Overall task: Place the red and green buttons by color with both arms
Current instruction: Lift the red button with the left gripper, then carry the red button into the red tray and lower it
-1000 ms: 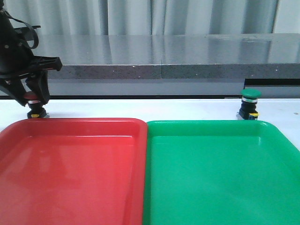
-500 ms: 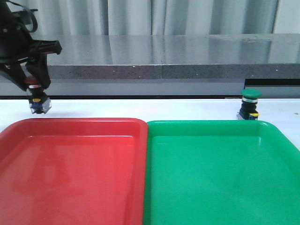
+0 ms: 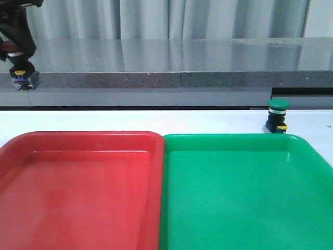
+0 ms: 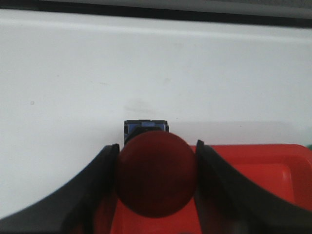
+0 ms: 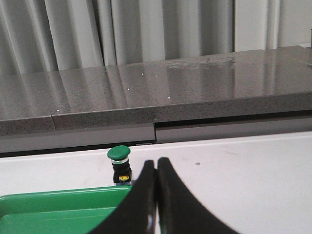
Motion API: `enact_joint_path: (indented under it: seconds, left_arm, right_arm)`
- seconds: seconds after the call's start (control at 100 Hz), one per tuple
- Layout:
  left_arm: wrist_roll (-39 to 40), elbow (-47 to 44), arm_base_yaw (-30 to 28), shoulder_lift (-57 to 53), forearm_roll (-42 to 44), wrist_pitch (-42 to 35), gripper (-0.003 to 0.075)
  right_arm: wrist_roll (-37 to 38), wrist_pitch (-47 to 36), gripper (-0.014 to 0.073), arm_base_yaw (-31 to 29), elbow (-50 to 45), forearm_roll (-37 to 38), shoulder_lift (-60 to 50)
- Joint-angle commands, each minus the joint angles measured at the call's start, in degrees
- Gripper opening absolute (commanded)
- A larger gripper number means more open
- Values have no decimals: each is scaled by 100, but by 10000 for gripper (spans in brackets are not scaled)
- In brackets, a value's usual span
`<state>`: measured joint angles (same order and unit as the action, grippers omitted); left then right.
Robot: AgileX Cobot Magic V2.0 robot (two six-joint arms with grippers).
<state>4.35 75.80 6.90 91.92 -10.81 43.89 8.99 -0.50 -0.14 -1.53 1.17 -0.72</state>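
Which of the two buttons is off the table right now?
The red button, clamped in the left tool and held up in the air. The green button stands on the table behind the green tray.

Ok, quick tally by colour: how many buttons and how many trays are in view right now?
Red button: 1, held in the left gripper
Green button: 1, on the table
Red tray: 1
Green tray: 1
Total: 4
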Motion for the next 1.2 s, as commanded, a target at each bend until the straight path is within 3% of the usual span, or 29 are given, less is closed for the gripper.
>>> enact_joint_path:
  seconds: [0.0,0.29,0.75,1.19]
  left_arm:
    - [56,-227,146,-591,-115,-530,163]
    - [451,-1437,619,-1320,-149,-1154,163]
    - [1382,-2951,1481,-1443,-149,-2273,163]
    - [1370,-3082,1481,-1176,28,-1686,164]
  right_arm:
    - [-30,-480,-64,-20,102,59,-116]
    - [-30,-480,-64,-20,102,59,-116]
    - [-30,-480,-64,-20,102,59,-116]
    - [-30,-480,-64,-20,102,59,-116]
